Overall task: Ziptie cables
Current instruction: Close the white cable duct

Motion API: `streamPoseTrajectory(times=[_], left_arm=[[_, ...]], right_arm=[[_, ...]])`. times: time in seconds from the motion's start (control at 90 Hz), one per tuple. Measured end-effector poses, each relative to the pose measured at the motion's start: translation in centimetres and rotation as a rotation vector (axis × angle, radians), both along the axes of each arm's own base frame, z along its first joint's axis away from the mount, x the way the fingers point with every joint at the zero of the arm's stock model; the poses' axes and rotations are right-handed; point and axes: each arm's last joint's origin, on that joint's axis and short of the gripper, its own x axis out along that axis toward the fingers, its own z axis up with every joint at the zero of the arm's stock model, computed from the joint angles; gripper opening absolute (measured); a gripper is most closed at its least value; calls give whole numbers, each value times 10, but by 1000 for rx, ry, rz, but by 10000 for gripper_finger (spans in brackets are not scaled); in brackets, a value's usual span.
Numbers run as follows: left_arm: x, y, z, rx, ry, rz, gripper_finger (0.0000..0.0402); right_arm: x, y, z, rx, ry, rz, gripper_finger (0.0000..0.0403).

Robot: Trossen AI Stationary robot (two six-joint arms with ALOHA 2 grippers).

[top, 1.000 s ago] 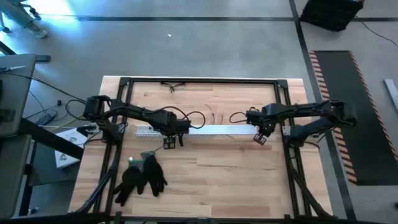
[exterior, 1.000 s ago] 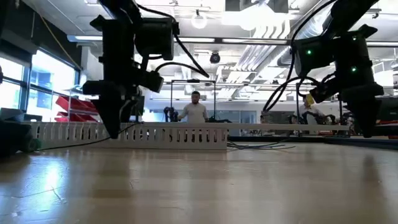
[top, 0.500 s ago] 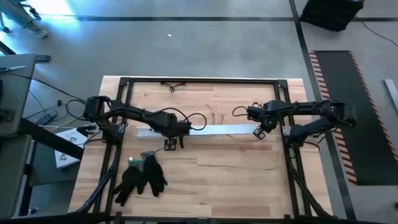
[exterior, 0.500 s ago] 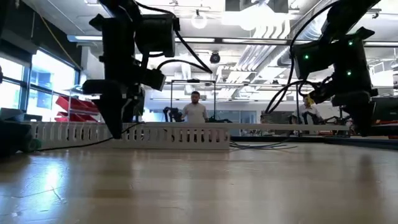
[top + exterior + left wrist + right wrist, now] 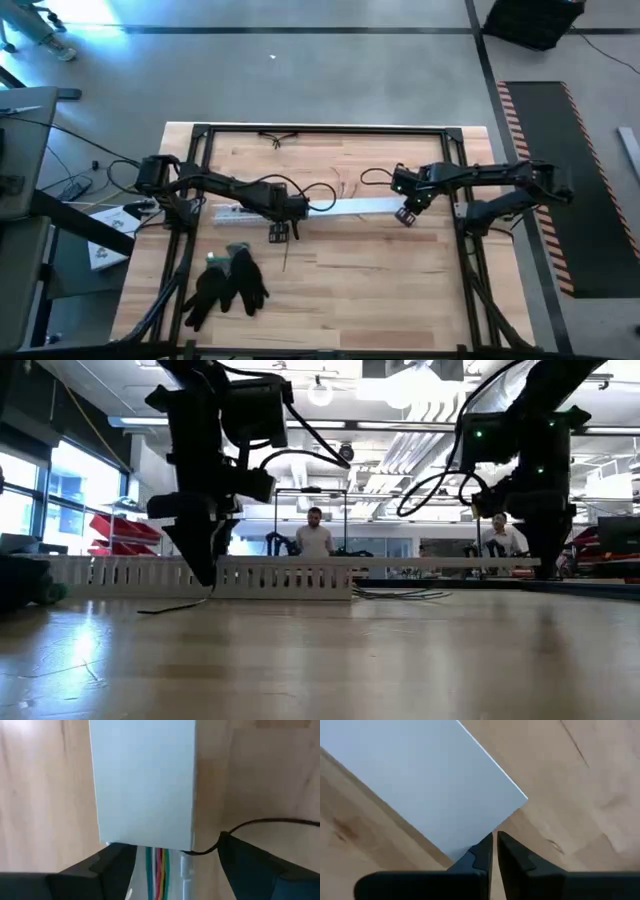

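We have high view straight down, low view level across table; both share the channel; wrist views close above it.

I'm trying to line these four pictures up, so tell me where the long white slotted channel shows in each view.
High view: the white channel lies across the table's middle, between both grippers.
Low view: it runs as a low slotted wall behind the left gripper.
Left wrist view: its white cover fills the upper centre.
Right wrist view: its end sits tilted above the right gripper.
Shared landmark: the wooden table.
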Motion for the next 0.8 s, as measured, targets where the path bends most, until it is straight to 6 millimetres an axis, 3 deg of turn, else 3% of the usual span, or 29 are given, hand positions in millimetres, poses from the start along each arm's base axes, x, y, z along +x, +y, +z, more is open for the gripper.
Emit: streamPoseTrajectory(times=[0.2, 0.522, 0.8], left_arm=[[1, 1, 6, -9, 7, 2, 254], [3, 1, 31, 17, 68, 17, 254], [-1, 22, 16, -9, 45, 26, 255]], right_arm=[[-3, 1, 0, 14, 27, 4, 11], [-3, 1, 0, 20, 27, 31, 11], [-1, 1, 0, 22, 11, 40, 11]])
